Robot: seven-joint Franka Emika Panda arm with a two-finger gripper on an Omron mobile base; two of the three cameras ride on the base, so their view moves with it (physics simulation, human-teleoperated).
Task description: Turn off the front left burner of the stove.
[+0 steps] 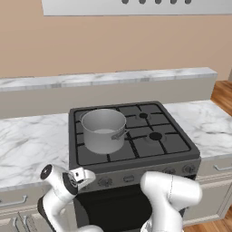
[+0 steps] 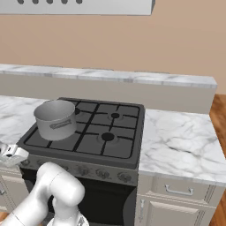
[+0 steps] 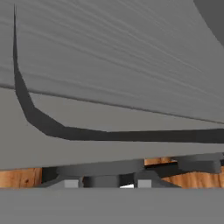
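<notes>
Stove [image 1: 136, 136] sat centre between marble counters, pot [image 1: 103, 130] on front left grate. Gripper [image 1: 86, 176] at left end of knob panel [image 1: 149, 174], approach step. Fingers' spacing: couldn't tell, hand view too close. Next: seat on leftmost knob, twist off.

no readable text, labels, brands or numbers anywhere; stove [image 1: 136, 136] knobs show no legible markings

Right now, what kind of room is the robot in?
A kitchen, it looks like. There is a gas stove with a metal pot on it, marble counters on both sides, and cupboard drawers below.
</notes>
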